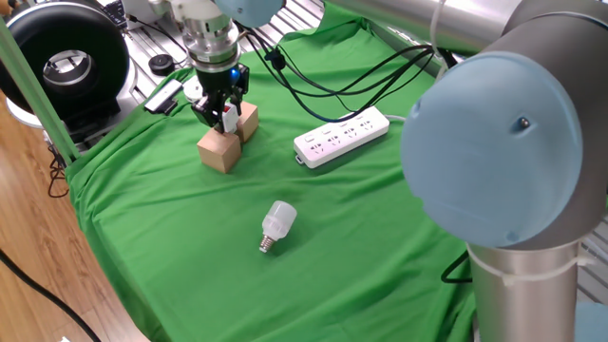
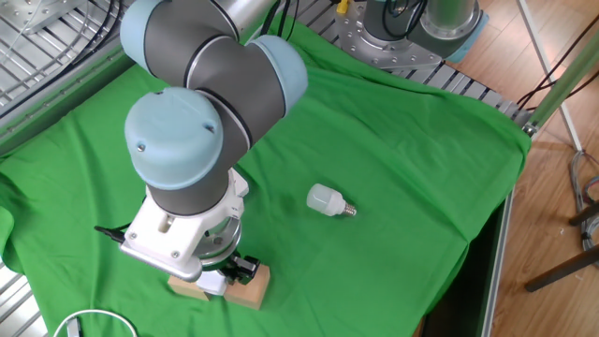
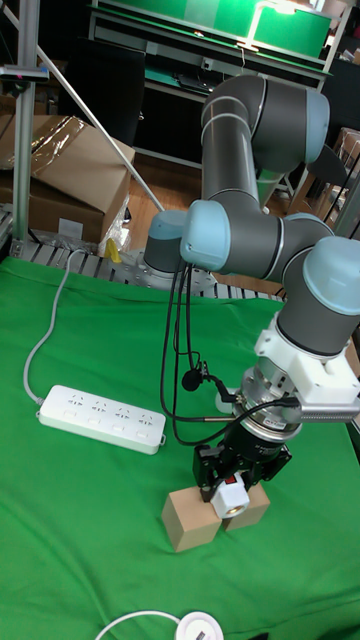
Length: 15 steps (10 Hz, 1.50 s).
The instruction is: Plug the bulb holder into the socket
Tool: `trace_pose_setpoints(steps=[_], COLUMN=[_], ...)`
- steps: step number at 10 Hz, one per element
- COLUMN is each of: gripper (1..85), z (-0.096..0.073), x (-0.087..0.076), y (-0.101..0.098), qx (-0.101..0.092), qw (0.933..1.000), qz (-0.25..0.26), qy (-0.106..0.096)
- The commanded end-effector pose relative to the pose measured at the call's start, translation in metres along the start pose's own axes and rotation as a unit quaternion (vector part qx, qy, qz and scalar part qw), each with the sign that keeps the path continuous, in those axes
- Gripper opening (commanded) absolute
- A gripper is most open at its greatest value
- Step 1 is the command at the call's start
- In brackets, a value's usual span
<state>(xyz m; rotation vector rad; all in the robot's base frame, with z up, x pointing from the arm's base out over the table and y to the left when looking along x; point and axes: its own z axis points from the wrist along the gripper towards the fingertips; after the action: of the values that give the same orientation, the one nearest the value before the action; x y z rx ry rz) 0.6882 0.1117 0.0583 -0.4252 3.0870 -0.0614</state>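
tool of the ur5 arm grips the bulb holder, a small white boxy adapter with a red patch on its visible face, its two dark fingers closed on either side of it. the bulb holder hangs just above two tan wooden cubes that sit touching each other on the green cloth covering the tabletop; whether it touches the cubes cannot be told. in one fixed view the tool points straight down over the cubes, a blue light showing on the wrist above it. the socket, a long white power strip with a row of outlets facing up, lies flat on the cloth well apart from the cubes, its grey-white cable running off one end; the tall fixed view shows the same strip with the cable curving away toward the tabletop's edge. a white screw-base light bulb lies on its side on open cloth, apart from both the cubes and the socket, its metal base pointing away from them. black cables trail from the arm across the cloth near the socket. in the other fixed view the arm's large joints hide most of the tool; both cubes, a sliver of the white adapter and the bulb show.
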Motion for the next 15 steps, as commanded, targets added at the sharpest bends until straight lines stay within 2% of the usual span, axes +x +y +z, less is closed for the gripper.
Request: trace_pose_setpoints(steps=[1, 4, 9, 15], gripper=[52.0, 51.3, 51.3, 51.3], z=[-0.0004, -0.0007, -0.0022, -0.0027], x=[0.0012, 0.0023, 0.0044, 0.0008], y=[0.003, 0.0063, 0.006, 0.0044], qx=[-0.007, -0.013, -0.01, -0.008], qw=[0.9999, 0.9998, 0.9997, 0.9995], qz=[0.008, 0.011, 0.014, 0.022], qy=[0.005, 0.009, 0.019, 0.02])
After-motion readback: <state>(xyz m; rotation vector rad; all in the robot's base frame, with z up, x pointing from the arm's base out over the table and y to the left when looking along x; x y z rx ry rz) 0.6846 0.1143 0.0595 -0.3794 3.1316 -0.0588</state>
